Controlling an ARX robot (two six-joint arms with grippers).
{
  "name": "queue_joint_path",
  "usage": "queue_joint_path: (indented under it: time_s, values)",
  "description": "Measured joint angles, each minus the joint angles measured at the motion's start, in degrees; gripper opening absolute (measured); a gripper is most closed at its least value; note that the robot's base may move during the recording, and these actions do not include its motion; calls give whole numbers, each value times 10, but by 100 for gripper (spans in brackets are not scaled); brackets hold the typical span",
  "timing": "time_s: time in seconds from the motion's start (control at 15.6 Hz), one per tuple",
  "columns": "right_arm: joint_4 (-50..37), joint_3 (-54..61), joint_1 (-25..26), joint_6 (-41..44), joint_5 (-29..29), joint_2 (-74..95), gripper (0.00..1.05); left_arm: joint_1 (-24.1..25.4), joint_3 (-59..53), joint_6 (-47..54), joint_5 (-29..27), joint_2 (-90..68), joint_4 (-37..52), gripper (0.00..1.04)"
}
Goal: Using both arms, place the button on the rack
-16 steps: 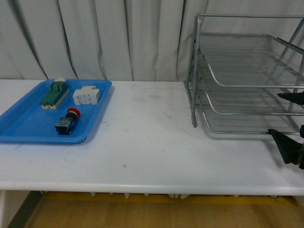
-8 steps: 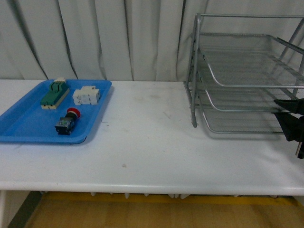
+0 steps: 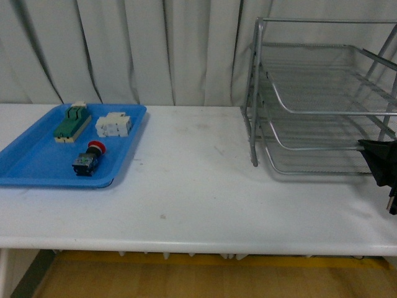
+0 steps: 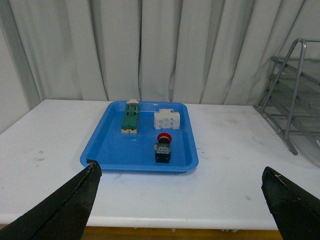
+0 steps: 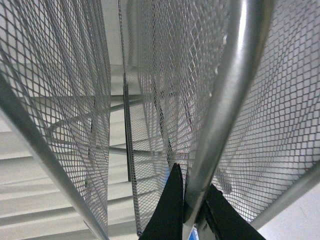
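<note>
Right end effector (image 5: 192, 192) partly out of frame, seemingly around rack (image 5: 225, 100) rail.

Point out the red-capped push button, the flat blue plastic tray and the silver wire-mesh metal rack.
Red-capped push button (image 3: 85, 162): front view, on its black-and-blue body.
Flat blue plastic tray (image 3: 37, 158): front view, bare floor.
Silver wire-mesh metal rack (image 3: 255, 93): front view, left upright post.

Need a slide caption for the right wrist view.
Right gripper closed on a tube of the rack, wire mesh close on either side.
</note>
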State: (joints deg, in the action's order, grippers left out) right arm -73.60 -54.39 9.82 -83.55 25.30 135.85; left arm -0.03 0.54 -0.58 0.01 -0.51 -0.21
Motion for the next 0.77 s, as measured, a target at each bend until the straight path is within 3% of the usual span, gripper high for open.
queue_joint_path:
  time_s: [0.51,0.77]
  values:
    - [0,30,5,-4,-1,-19,4,0,0,0,0,0,0,98]
    - [-6,162,23,14,4,-89,4,0,0,0,0,0,0,98]
